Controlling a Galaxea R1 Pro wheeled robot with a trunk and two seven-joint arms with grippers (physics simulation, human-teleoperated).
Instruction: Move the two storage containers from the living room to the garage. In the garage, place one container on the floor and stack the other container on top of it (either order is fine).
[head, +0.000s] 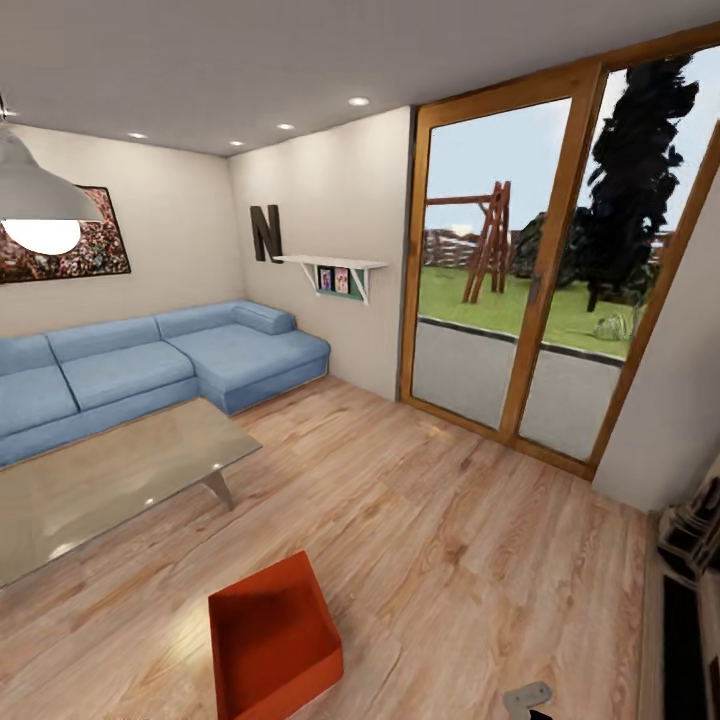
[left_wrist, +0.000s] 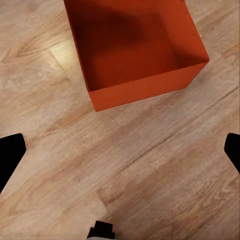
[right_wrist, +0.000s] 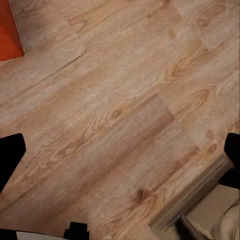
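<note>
- One red-orange storage container (head: 274, 640) sits open-topped on the living room's wood-plank floor (head: 450, 540), just ahead of the left gripper (left_wrist: 125, 150).
- Left fingers (left_wrist: 11, 155) spread wide, empty; right gripper (right_wrist: 125, 150) likewise wide, farther off.
- Thin plain walls, boxy; the container's long axis is hard to judge.

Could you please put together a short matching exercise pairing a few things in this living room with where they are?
Things:
1. red bin
2. blue sofa
3. glass coffee table
4. letter N

Places:
A. hung on the wall above the sofa's corner
B. on the wood floor, close in front of the robot
C. along the back wall and round the corner
D. between the sofa and the bin

Pairs: 1-B, 2-C, 3-D, 4-A
</note>
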